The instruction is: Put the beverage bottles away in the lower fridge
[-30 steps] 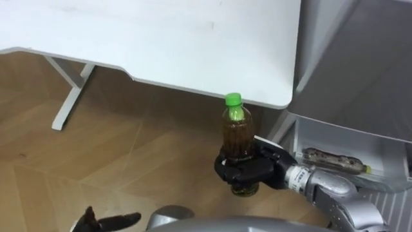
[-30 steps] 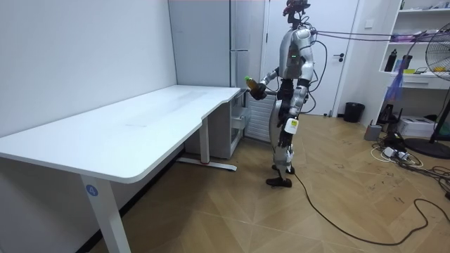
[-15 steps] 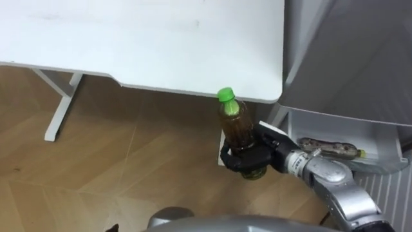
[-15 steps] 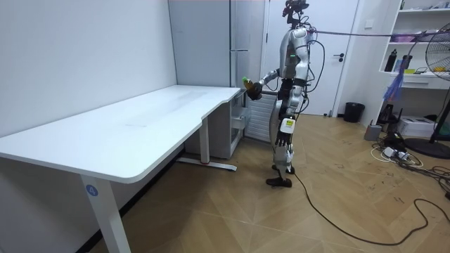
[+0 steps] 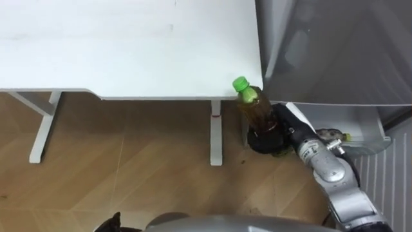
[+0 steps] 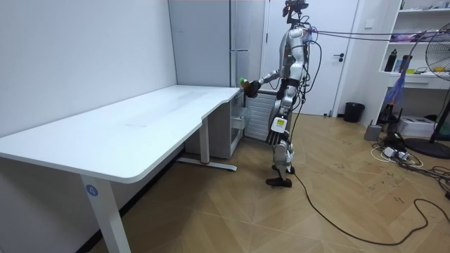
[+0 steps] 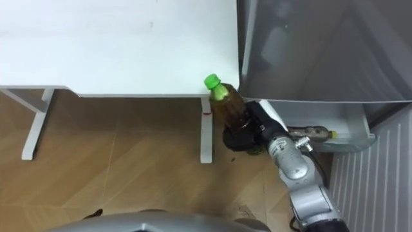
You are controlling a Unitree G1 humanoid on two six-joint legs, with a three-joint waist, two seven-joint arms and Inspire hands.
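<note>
Right hand (image 5: 270,136) grips a green-capped clear plastic bottle (image 5: 257,111) of brown drink; at 3 o'clock, a white fridge tray (image 5: 362,124) holds perhaps another bottle (image 5: 333,135).

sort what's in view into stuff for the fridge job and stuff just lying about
For the job:
- green-capped drink bottle, gripped in the right hand
- fridge
- its open lower compartment, with another bottle lying in it

Just lying about:
- white desk
- standing fan
- black bin
</note>
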